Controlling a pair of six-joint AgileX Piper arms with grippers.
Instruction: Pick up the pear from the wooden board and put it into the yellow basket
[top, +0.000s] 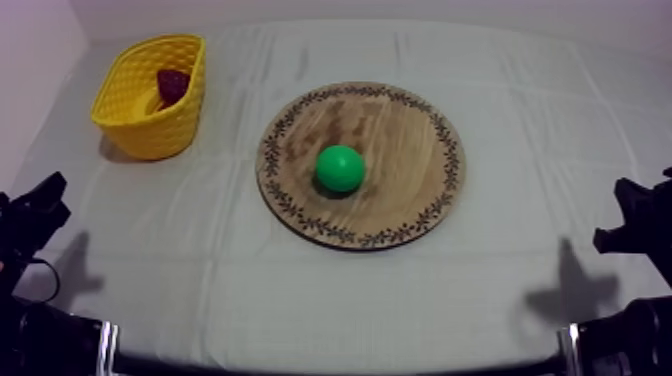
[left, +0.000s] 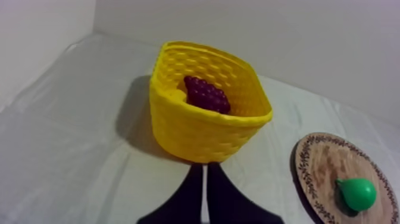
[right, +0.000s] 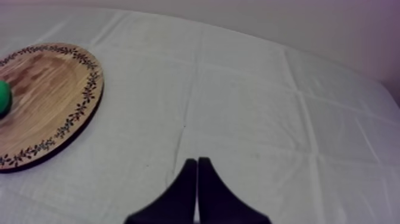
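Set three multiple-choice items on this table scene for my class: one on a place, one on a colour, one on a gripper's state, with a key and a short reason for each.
1. Where does the pear lie?
A. in the yellow basket
B. on the wooden board
C. in the left gripper

2. What colour is the pear?
A. yellow
B. green
C. red

3. How do the left gripper's fingers stand?
A. shut on nothing
B. shut on the pear
C. wide apart

Key:
1 B: it sits near the board's middle, while the yellow basket holds a bunch of grapes.
2 B: it shows bright green in the top view.
3 A: they lie together as a narrow wedge with nothing between them.
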